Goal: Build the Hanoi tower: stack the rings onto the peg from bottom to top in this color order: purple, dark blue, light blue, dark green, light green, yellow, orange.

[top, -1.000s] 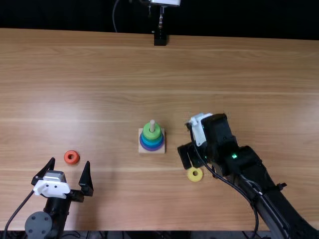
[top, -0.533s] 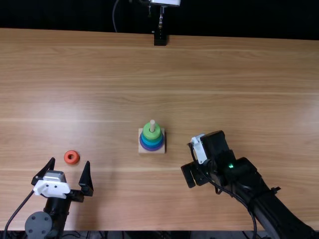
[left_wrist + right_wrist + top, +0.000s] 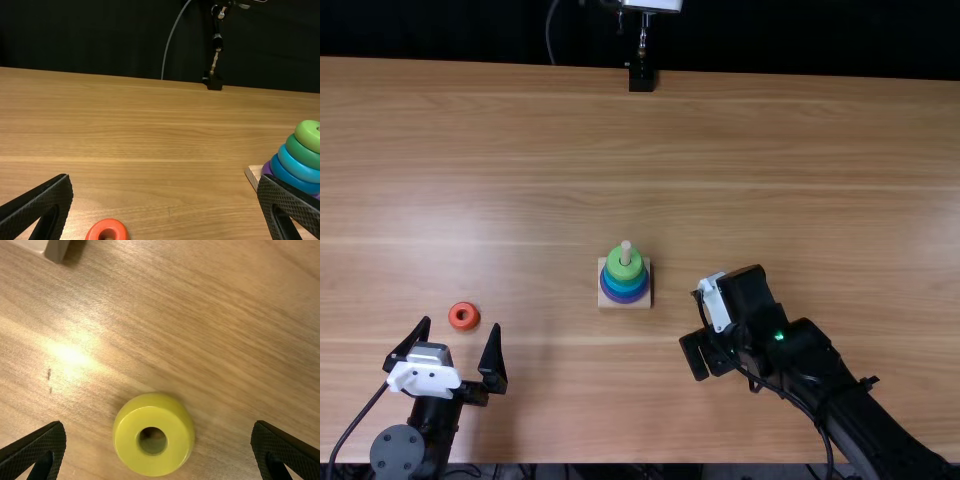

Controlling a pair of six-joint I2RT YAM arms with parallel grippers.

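right pincer point(image 3: 698, 358): fingers apart, above yellow ring point(image 3: 176, 449) on surface point(image 3: 800, 180). left pincer point(image 3: 461, 325): fingers apart, near orange ring point(image 3: 454, 318).

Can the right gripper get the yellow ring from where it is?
Probably yes: the right gripper is open, the yellow ring shows between its fingers, and nothing seems in the way.
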